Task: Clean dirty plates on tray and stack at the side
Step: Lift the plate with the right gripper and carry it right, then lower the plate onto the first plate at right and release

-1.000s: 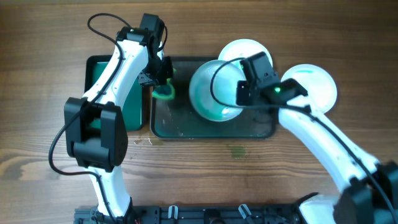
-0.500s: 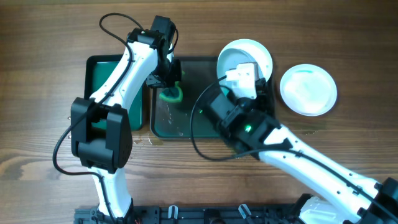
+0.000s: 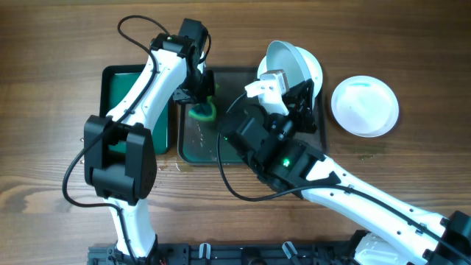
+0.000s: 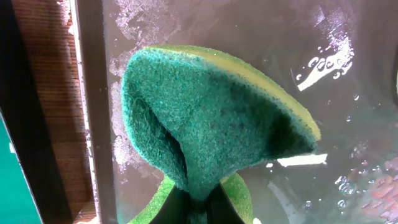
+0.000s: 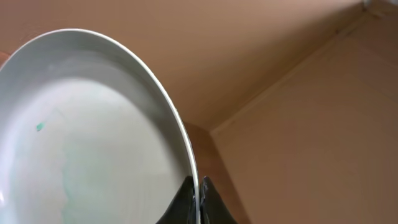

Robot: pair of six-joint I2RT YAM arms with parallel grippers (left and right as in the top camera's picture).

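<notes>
- Streaked plate [image 5: 93, 137] hangs tilted over the tray's [image 3: 197, 143] far right corner, its rim pinched in the closed right gripper [image 5: 198, 200]; that thin hold could slip.
- The left gripper [image 4: 196, 208], clamped on the folded sponge [image 4: 205, 118], could lever it loose scrubbing.

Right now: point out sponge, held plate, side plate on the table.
sponge [image 4: 205, 124], left wrist view, green scrub face.
held plate [image 5: 93, 143], right wrist view, smeared inner face.
side plate [image 3: 364, 107], overhead view, its centre.

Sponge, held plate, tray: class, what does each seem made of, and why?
Sponge: fibrous green scouring layer on yellow foam, bending softly. Held plate: smooth glossy white, ceramic or melamine; unclear. Tray: smooth dark surface, probably plastic; water beads on it.
</notes>
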